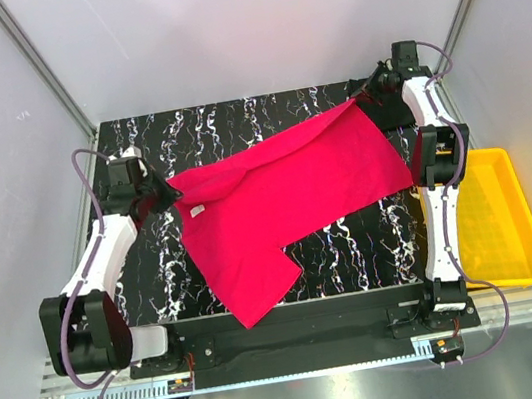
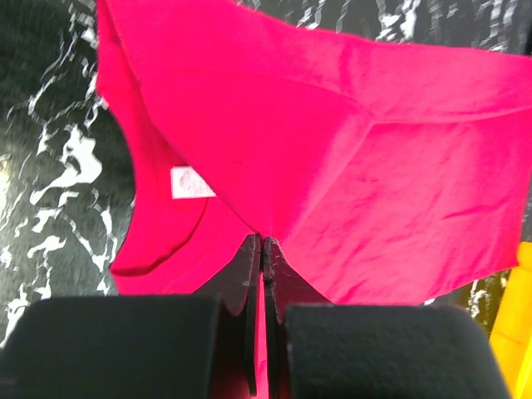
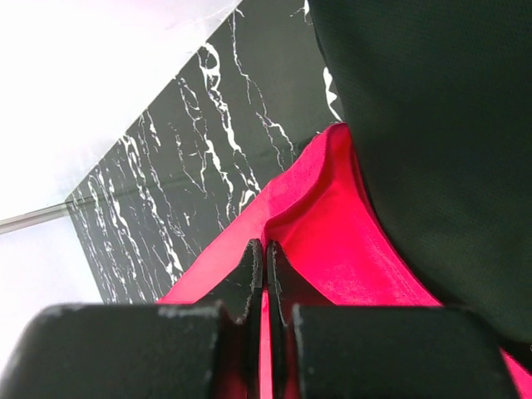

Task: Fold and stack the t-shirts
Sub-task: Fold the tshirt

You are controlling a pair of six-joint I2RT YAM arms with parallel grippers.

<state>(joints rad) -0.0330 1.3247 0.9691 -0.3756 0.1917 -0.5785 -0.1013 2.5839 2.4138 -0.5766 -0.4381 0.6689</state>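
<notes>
- Nearest, one end of the red t-shirt (image 1: 285, 191) hangs a little over the near edge of the worktop (image 1: 354, 246). This end is free because no arm holds it, so it simply drops where the cloth runs out.
- On the right, beside the worktop and apart from the shirt, stands the yellow tray (image 1: 517, 251). I see nothing in it.
- In the middle, the body of the red t-shirt lies slanted across the worktop, from middle left to far right. My judgement is that it is pulled between two held points in order to open it flat before the first fold.
- At the left, the left end effector (image 2: 263, 249) is fully closed and pinches a thin edge of the red cloth. The grip is near the neck opening, where the white neck label (image 2: 191, 183) shows, probably because the collar side gives a clear reference for the fold line.
- At the far right corner, the right end effector (image 3: 264, 249) is also fully closed on a red edge. It holds the opposite end higher and farther away, so the cloth is tight between the two arms.
- Just beside this grip lies the black t-shirt (image 3: 432, 125), touching the red edge. It seems to wait there for its turn; folding and stacking are not yet done.
</notes>
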